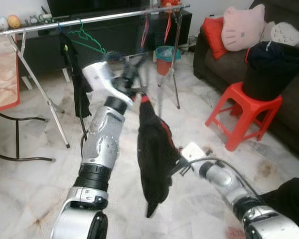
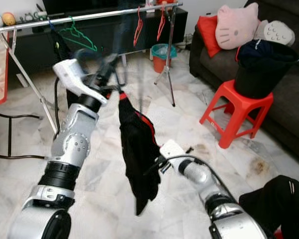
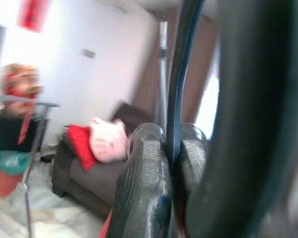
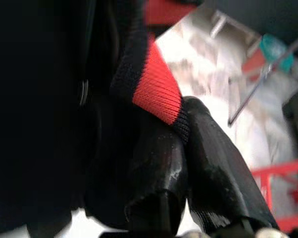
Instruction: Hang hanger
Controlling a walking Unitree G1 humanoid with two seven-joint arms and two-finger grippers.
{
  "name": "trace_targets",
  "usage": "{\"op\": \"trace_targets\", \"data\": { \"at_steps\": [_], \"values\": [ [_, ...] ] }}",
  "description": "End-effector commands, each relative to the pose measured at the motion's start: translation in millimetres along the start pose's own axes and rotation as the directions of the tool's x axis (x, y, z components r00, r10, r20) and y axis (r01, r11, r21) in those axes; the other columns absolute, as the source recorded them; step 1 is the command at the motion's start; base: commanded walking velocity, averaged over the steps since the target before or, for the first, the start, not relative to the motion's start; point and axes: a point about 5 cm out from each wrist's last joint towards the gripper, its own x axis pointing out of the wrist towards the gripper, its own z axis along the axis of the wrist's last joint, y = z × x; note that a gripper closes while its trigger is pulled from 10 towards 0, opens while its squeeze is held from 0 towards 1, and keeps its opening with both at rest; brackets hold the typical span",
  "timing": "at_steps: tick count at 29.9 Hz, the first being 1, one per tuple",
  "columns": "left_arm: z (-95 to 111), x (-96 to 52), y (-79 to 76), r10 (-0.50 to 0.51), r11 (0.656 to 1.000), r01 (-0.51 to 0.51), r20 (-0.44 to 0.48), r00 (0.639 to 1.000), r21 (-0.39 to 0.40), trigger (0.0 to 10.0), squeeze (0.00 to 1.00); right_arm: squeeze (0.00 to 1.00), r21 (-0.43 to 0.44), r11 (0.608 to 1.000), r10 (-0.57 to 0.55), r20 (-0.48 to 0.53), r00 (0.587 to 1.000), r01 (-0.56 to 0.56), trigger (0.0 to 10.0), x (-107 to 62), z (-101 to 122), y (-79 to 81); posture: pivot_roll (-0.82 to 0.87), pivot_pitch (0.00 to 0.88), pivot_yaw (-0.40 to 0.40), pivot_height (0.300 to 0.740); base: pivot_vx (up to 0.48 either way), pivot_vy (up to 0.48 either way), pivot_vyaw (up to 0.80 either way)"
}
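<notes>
Left end effector (image 1: 134,74) is raised mid-air short of the drying rail (image 1: 89,20), fingers (image 3: 149,183) pinched on a thin dark bar that I take for the hanger (image 3: 181,74); the hanger's hook is too blurred in the eye views to place. The black garment with red trim (image 1: 157,154) hangs from it, well below the rail and clear of the floor. Right end effector (image 2: 157,164) sits lower, its fingers (image 4: 208,153) closed on the garment's red-and-black cuff (image 4: 156,89)

Risks as I read them:
- grip on the hanger is on a narrow bar, so it could pivot or slip in the pads under the garment's weight, leaving the hook at the wrong angle for the rail
- right end effector holding the cuff while the left lifts could drag the garment off the hanger
- green hanger (image 1: 87,40) and dark clothing (image 1: 77,84) already occupy the rail's left part; hooking there risks a snag
- rack legs (image 1: 45,94) are splayed, a bump could shift the rack
</notes>
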Motion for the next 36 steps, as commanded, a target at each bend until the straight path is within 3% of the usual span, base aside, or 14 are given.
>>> {"op": "trace_targets", "data": {
  "at_steps": [1,4,12,14,16,18,20,22,36],
  "values": [
    [-2,0.9,-11.2,-0.1,0.988,0.105,-0.054,0.994,0.112,10.0,0.0,0.0,-0.017,1.0,0.005,0.039,0.999,-0.005,10.0,0.6,9,-7.5,-0.07,0.006,-0.035,0.74,0.0,0.0,0.0],
    [-11,-2.2,-14.0,-0.141,0.954,0.175,-0.149,0.979,0.244,10.0,0.0,0.0,-0.027,1.0,0.009,0.056,0.998,-0.007,10.0,0.6,14,-11.2,-0.07,0.004,-0.035,0.74,0.0,0.0,0.0],
    [-29,-16.2,-14.5,-0.127,0.939,0.194,-0.238,0.963,0.284,10.0,0.0,0.0,-0.047,0.999,0.026,0.091,0.996,-0.021,10.0,0.3,24,-13.3,-0.08,0.0,-0.033,0.74,0.0,0.0,0.0],
    [-36,-20.9,-17.5,-0.144,0.926,0.228,-0.276,0.95,0.3,10.0,0.0,0.0,-0.053,0.998,0.036,0.093,0.995,-0.031,10.0,0.4,24,-12.0,-0.08,0.0,-0.033,0.74,0.0,0.0,0.0],
    [-49,-31.3,-21.1,-0.172,0.884,0.31,-0.372,0.912,0.351,10.0,0.0,0.0,-0.05,0.998,0.04,0.093,0.995,-0.036,10.0,0.5,24,-10.9,-0.08,0.0,-0.033,0.74,0.0,0.0,0.0],
    [-54,-36.1,-21.4,-0.177,0.866,0.338,-0.405,0.897,0.369,10.0,0.0,0.0,-0.053,0.998,0.046,0.082,0.996,-0.042,10.0,-0.2,22,-9.7,-0.08,0.01,-0.034,0.74,0.0,0.0,0.0],
    [-55,-40.1,-18.9,-0.164,0.871,0.326,-0.407,0.899,0.368,10.0,0.0,0.0,-0.059,0.997,0.055,0.061,0.997,-0.051,10.0,-1.6,17,-7.0,-0.08,0.01,-0.034,0.74,0.0,0.0,0.0],
    [-53,-42.2,-12.4,-0.126,0.883,0.285,-0.396,0.909,0.373,10.0,0.0,0.0,-0.061,0.995,0.077,0.035,0.996,-0.075,10.0,-3.1,11,-0.4,-0.07,0.014,-0.034,0.74,0.0,0.0,0.0],
    [-53,-54.0,1.8,-0.09,0.836,0.323,-0.471,0.877,0.442,10.0,0.0,0.0,-0.008,0.979,0.201,-0.17,0.965,-0.205,10.0,-18.2,-41,46.2,-0.07,0.023,-0.028,0.74,0.0,0.0,0.0]
  ]
}}
